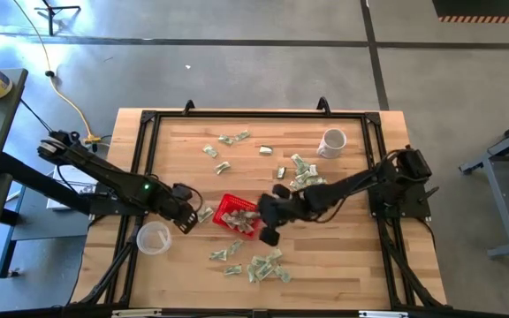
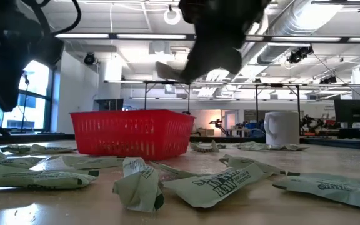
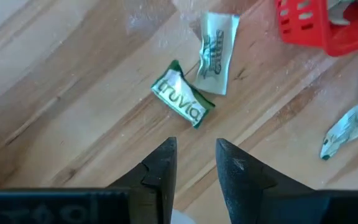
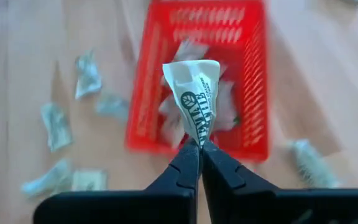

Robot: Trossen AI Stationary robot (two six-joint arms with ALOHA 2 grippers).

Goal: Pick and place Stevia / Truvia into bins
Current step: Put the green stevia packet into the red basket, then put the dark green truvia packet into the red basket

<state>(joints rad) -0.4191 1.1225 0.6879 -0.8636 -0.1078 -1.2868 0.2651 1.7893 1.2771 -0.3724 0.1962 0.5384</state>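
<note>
While the right gripper (image 4: 199,144) pinched a Stevia sachet (image 4: 197,99) above the red basket (image 4: 199,78), centring before release seemed wise; the left gripper (image 3: 194,152) hovered part-open, empty.

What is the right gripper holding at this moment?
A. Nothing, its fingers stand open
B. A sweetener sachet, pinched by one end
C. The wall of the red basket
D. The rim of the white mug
B: in the right wrist view the right gripper is shut on a sachet that stands up from its fingertips, with the red basket beyond it on the table.
</note>
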